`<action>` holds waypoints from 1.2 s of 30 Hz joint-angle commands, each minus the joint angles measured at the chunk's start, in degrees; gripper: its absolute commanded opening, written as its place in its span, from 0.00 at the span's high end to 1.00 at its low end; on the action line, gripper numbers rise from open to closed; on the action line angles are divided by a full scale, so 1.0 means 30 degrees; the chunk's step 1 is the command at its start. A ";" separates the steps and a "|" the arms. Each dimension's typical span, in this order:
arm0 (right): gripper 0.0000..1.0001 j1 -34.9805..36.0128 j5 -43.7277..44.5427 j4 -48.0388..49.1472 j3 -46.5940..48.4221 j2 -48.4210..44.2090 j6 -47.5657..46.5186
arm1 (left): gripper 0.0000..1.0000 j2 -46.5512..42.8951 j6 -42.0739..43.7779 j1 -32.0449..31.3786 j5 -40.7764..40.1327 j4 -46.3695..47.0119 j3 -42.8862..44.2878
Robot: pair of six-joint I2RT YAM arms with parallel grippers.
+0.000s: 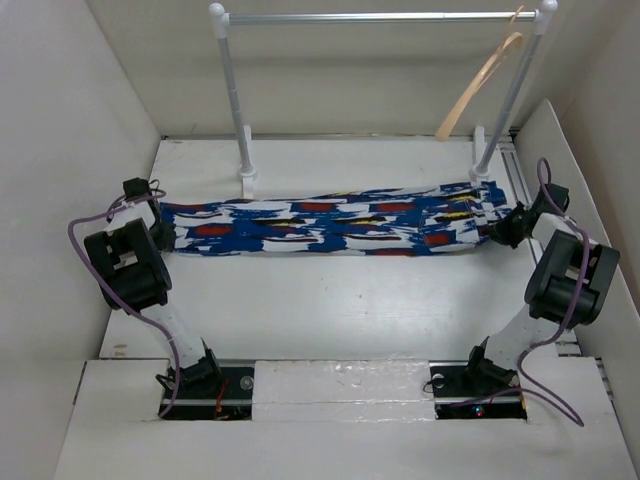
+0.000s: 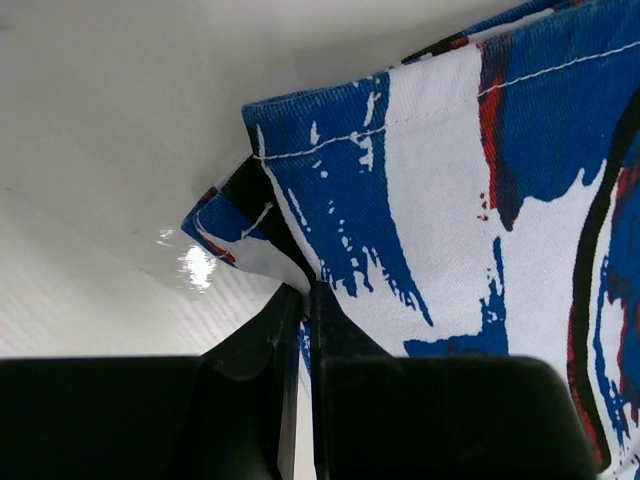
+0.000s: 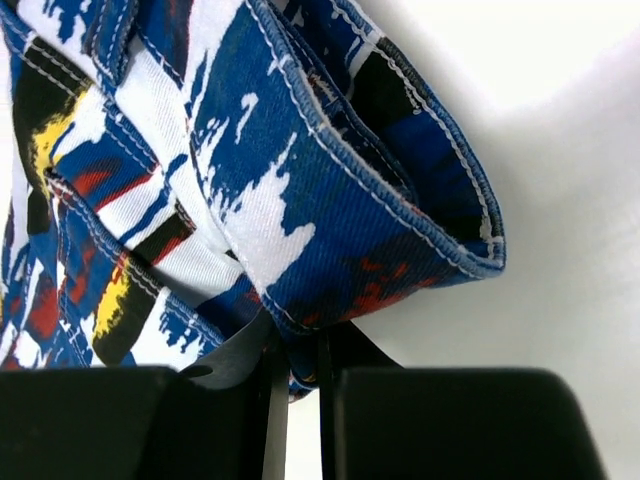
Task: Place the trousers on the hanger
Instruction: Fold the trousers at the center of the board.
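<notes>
The trousers [image 1: 330, 224], blue and white with red, black and yellow dashes, lie folded in a long strip across the table between both arms. My left gripper [image 1: 168, 230] is at the strip's left end, shut on the trousers' hem [image 2: 300, 270]. My right gripper [image 1: 500, 228] is at the right end, shut on the thick waistband fabric [image 3: 330, 290]. The pale wooden hanger [image 1: 482, 85] hangs by its hook from the right end of the rail, above and behind the trousers.
A white-posted rack with a metal rail [image 1: 380, 17] stands at the back, with its left post [image 1: 235, 95] and right post [image 1: 515, 90] behind the trousers. White walls close in the table [image 1: 330, 300] on the left and right.
</notes>
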 commanded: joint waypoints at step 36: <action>0.00 -0.4190 0.0186 0.0568 -0.4555 -0.4179 -0.3456 | 0.24 -0.6281 0.0940 -1.2136 -0.4194 -0.1032 0.0576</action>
